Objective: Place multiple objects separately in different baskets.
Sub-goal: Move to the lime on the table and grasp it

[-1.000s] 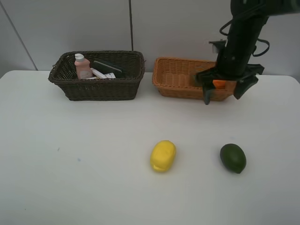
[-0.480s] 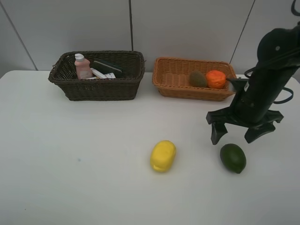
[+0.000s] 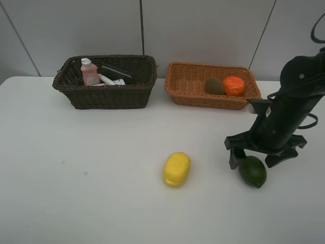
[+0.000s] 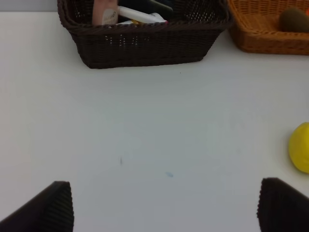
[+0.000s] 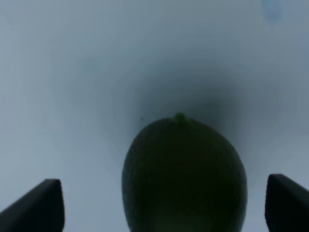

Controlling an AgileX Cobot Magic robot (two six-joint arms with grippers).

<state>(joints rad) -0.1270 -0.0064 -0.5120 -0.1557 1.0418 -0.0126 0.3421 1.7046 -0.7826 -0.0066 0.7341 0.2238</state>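
The avocado (image 3: 252, 171) lay by the table's (image 3: 76, 178) right edge, toward the near corner. Its long axis ran between the right fingers (image 3: 233, 156), which were spread wide, and its stem tip pointed away from the wrist. Left fingers (image 4: 53, 208) were also apart.

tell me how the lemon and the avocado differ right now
The lemon is bright yellow; the avocado is dark green. The lemon lies alone in the open, while the avocado sits between the spread fingers of the right pincer, which is not closed on it. The lemon lies nearer the middle of the table, the avocado toward its right side. Both rest on the table, outside the dark basket and the tan basket.
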